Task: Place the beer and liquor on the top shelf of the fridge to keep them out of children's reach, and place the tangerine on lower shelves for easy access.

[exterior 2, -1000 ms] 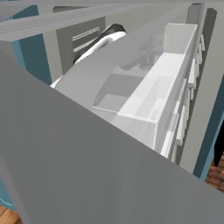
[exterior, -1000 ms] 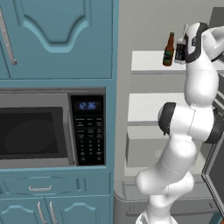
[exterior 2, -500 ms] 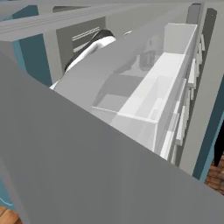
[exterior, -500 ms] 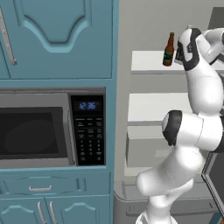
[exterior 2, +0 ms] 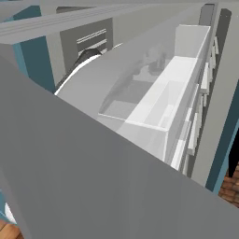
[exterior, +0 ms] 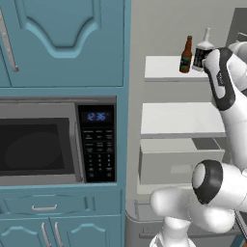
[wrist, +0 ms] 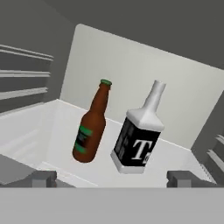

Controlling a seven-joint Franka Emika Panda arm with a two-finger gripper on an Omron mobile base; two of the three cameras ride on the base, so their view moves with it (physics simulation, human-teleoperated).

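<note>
The brown beer [wrist: 89, 131] and the clear square liquor [wrist: 136, 138] stand upright side by side on the top shelf [wrist: 52, 144] of the fridge [exterior: 193, 19]. Both bottles stand free. My gripper [wrist: 113, 179] hangs a short way in front of them, open, with nothing between its fingertips [wrist: 43, 178]. From the left base view, the beer [exterior: 186, 55] and liquor [exterior: 202, 50] sit near the middle of the top shelf [exterior: 161, 67], with my hand just right of the liquor. The lower shelves [exterior: 178, 118] lie beneath. The tangerine is out of view.
A white drawer box [exterior: 178, 161] sits under the lower shelf. The fridge's ribbed inner side wall lines the left of the hand view. A microwave [exterior: 38, 144] and teal cabinets [exterior: 62, 43] stand left of the fridge. The grey fridge door [exterior 2: 93, 186] blocks much of the right base view.
My hand has drawn back to the right, away from the liquor bottle, which now stands uncovered on the top shelf. The jaws have stayed open.
</note>
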